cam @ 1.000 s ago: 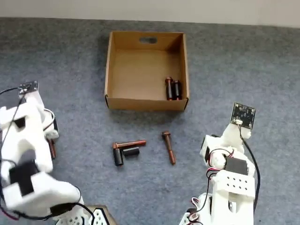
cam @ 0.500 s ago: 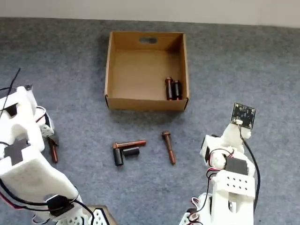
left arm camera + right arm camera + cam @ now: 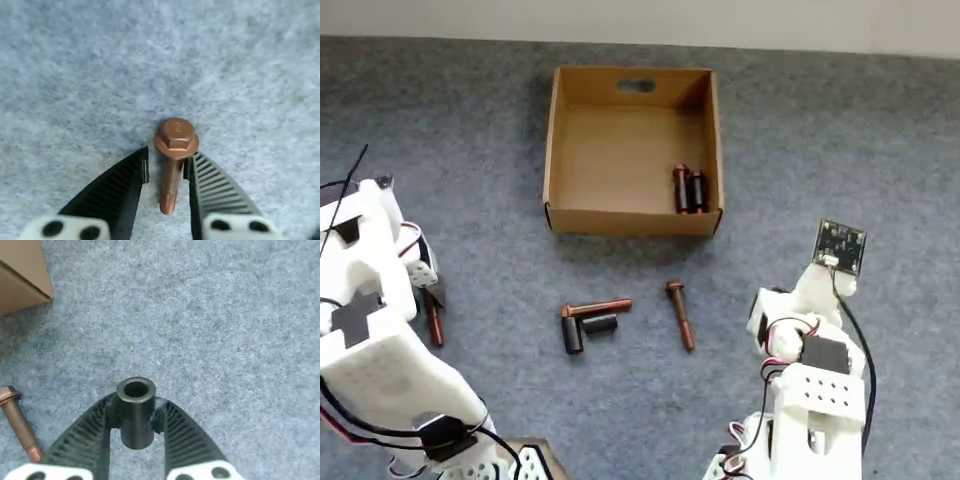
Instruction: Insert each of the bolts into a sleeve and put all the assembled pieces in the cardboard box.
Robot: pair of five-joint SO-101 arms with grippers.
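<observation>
Presently: left tool [image 3: 167, 159] parted astride a copper bolt [image 3: 176, 137] on the grey desk [image 3: 75, 60]; right tool [image 3: 135, 407] clamped on a black sleeve [image 3: 136, 426].

Bolt [image 3: 175, 141] copper-brown. Sleeve [image 3: 136, 412] glossy black. Cardboard box [image 3: 630, 221] plain tan brown. Carpet [image 3: 840, 130] mottled blue-grey. Arm [image 3: 817, 395] white.

Grey carpet [image 3: 840, 120] as the whole work surface, a pale strip [image 3: 640, 20] along its far edge

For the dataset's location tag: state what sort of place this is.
Probably a robotics lab bench: two small robot arms, a grey felt tabletop, and bolts beside a cardboard box.
</observation>
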